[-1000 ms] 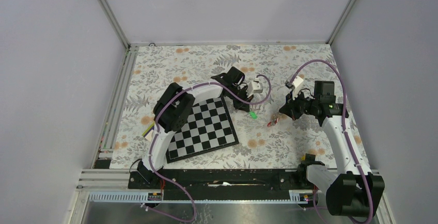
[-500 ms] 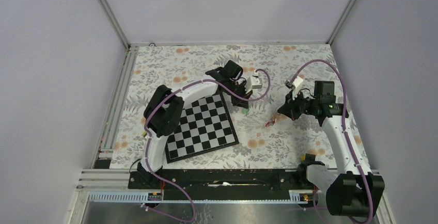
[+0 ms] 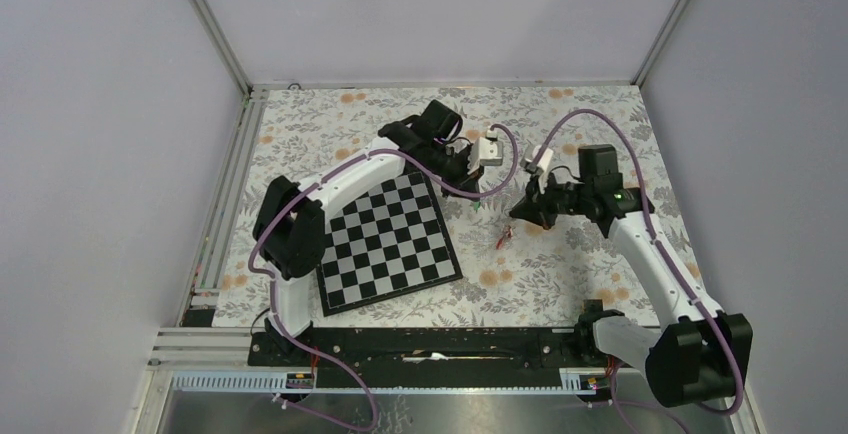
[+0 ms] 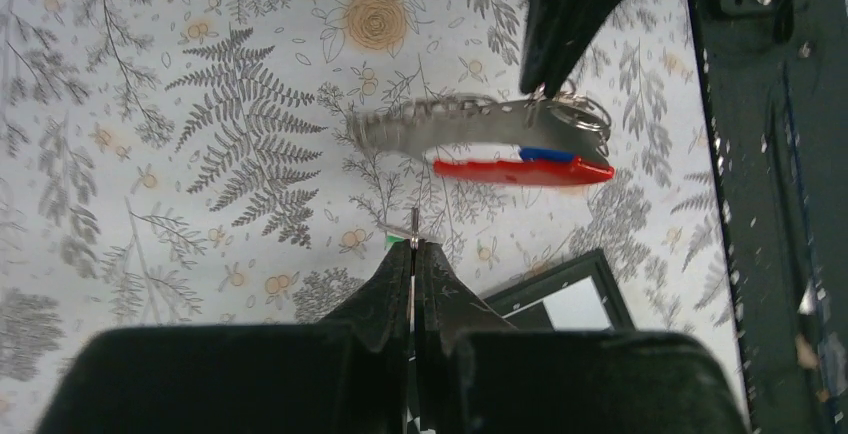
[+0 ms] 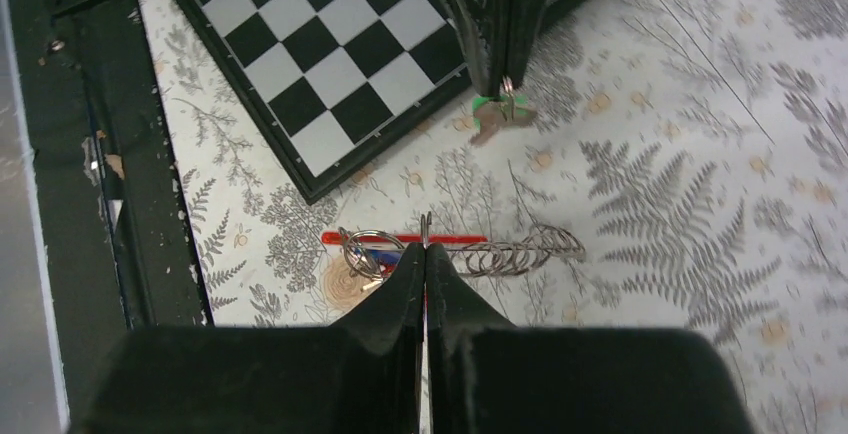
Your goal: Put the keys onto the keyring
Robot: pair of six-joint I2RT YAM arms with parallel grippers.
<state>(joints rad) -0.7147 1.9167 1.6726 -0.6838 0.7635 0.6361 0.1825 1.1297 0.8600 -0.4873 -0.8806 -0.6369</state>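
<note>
The keyring (image 4: pixel 520 171), a red loop with a grey coiled strap, hangs just below the fingertips of the right gripper (image 5: pixel 425 254), which is clenched on the metal ring at its end. It swings clear of the table, a little forward of and below the left fingers. The green key (image 5: pixel 487 106) dangles in the same way from the left gripper (image 4: pixel 412 254), whose fingers are pinched tight on the key's small ring. Over the past second both arms have moved. The left gripper has carried the green key up off the cloth and away from the corner of the chessboard (image 5: pixel 330 64). The right gripper has swung inward toward it, taking the keyring along. The two tips, which stood well apart a second ago, now face each other at close range, with each load hanging in the other wrist camera's view. The pick-up stage for this key therefore looks finished and the alignment stage has begun. Threading has not yet happened, since key and keyring remain apart. Both loads appear blurred, so fine alignment of the key's ring with the loop will probably be the delicate part.
</note>
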